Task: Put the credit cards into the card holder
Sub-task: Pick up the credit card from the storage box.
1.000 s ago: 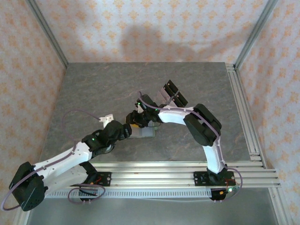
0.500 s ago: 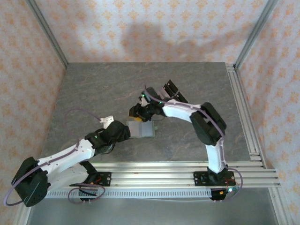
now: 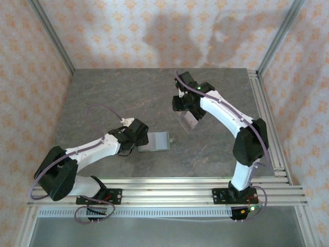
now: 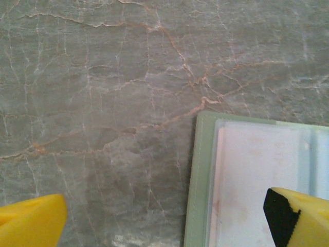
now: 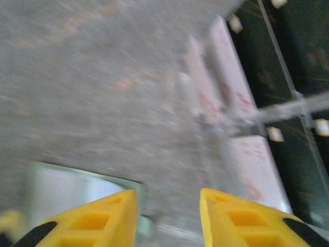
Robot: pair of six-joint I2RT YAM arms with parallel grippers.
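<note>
The card holder (image 3: 158,140) lies flat in mid table, a sage-green rim (image 4: 198,180) around a pale pinkish face (image 4: 257,175). My left gripper (image 3: 141,137) is at its left edge and stands open (image 4: 164,218). One yellow finger (image 4: 300,216) hangs over the pale face and the other (image 4: 31,221) is over bare table. My right gripper (image 3: 183,107) is further back, over the clear tray (image 3: 189,120), open (image 5: 167,216) with nothing between its fingers. Pale credit cards (image 5: 229,72) stand in the tray, blurred. The card holder's corner (image 5: 72,188) sits at the lower left of the right wrist view.
Grey marbled table top (image 3: 113,98) with patterned walls around it. Aluminium rails (image 3: 267,118) run along the right and near edges. The clear tray's frame (image 5: 288,108) crosses over a dark area at the right.
My right gripper has left the card holder and swung back and right to the clear tray, its jaws a little narrower. My left gripper has shifted down beside the holder's left edge.
</note>
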